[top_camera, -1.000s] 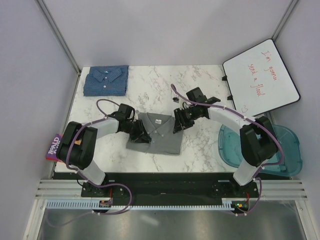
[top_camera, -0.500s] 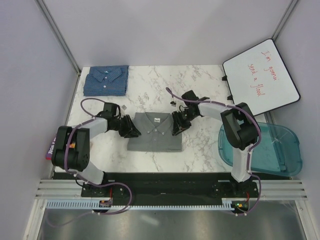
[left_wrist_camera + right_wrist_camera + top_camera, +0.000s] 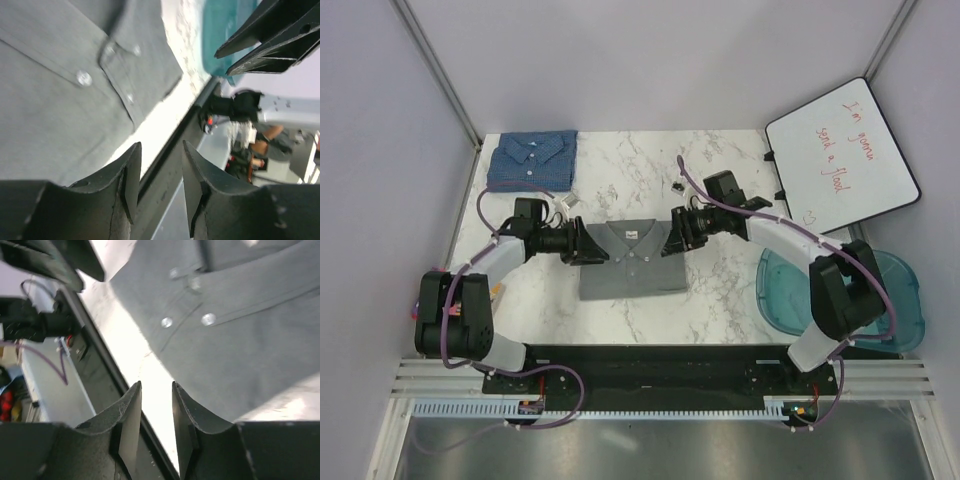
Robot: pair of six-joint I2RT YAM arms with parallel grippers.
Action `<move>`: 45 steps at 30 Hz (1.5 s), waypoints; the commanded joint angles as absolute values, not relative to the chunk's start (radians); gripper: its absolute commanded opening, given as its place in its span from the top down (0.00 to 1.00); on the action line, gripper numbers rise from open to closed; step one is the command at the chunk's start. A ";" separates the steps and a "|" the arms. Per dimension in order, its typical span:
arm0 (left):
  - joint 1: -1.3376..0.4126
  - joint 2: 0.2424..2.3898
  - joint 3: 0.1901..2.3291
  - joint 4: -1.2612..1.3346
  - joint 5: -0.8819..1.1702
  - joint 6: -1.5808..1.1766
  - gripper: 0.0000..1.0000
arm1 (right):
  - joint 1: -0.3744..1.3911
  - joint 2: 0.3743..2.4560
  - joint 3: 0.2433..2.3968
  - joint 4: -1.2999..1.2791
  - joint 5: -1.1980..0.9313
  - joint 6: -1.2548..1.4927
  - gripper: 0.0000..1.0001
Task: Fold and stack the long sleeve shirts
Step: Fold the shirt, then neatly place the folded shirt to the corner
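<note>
Grey shirt (image 3: pixel 632 265) has an end effector at each side: the left end effector (image 3: pixel 588 247) at its left edge, the right end effector (image 3: pixel 670 238) at its right edge. Both have fingers narrowly parted, pinching nothing. They are rising clear of it. It lies folded mid-bench (image 3: pixel 720 290), well apart from the blue shirt (image 3: pixel 532 160) folded far left. The teal tub (image 3: pixel 900 300) on the right holds no shirt.

Matt cloth shirt (image 3: pixel 632 270), smooth marbled table (image 3: pixel 720 290)
</note>
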State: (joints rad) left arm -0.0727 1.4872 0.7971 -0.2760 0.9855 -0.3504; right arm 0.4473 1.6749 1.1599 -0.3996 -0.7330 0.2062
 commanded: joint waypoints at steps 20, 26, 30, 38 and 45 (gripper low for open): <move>-0.002 1.347 0.722 -0.290 0.882 -0.337 0.26 | 0.301 1.928 1.313 -0.590 -0.563 -0.028 0.65; 0.080 1.256 0.631 -0.299 0.776 -0.483 0.01 | 0.408 1.772 1.333 -0.571 -0.612 0.035 0.57; 0.087 1.267 0.578 -0.285 0.733 -0.558 0.01 | 0.599 1.640 1.252 -0.445 -0.386 0.008 0.55; 0.115 1.310 0.575 -0.270 0.644 -0.613 0.06 | 0.951 1.692 1.187 -0.314 -0.074 -0.133 0.56; 0.117 1.284 0.566 -0.288 0.615 -0.615 0.09 | 1.031 1.819 1.244 -0.302 -0.072 -0.094 0.55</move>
